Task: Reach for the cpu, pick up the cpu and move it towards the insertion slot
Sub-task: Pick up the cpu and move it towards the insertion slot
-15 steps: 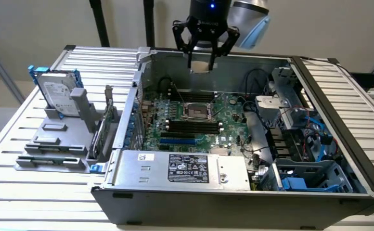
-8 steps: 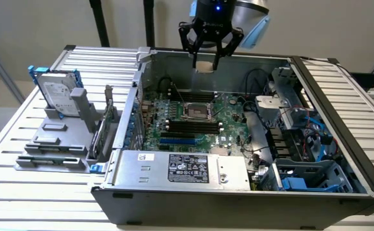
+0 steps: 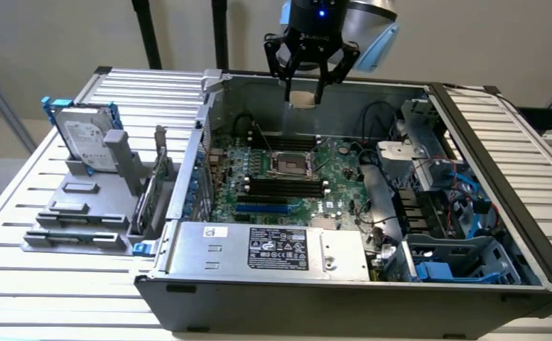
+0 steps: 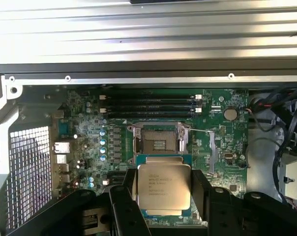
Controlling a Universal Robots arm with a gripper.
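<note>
The cpu [image 3: 304, 98] is a small flat square chip and shows its pale tan top in the exterior view. It hangs high above the open computer case, between the black fingers of my gripper [image 3: 304, 92], which is shut on it. The wrist view shows the cpu's [image 4: 164, 189] silver-grey printed top, with a finger [image 4: 125, 206] on either side. The insertion slot [image 3: 292, 165] is a square socket with a shiny metal frame and dark centre on the green board, below the held chip. In the wrist view the insertion slot [image 4: 158, 142] sits just beyond the chip's edge.
Black and blue memory slots [image 3: 280, 190] lie beside the socket. A power supply [image 3: 266, 250] fills the case's near side, and cables and drive bays [image 3: 437, 192] crowd the exterior view's right. An upright hard drive [image 3: 88, 142] with blue rails stands in a grey holder [image 3: 77, 220] outside the case.
</note>
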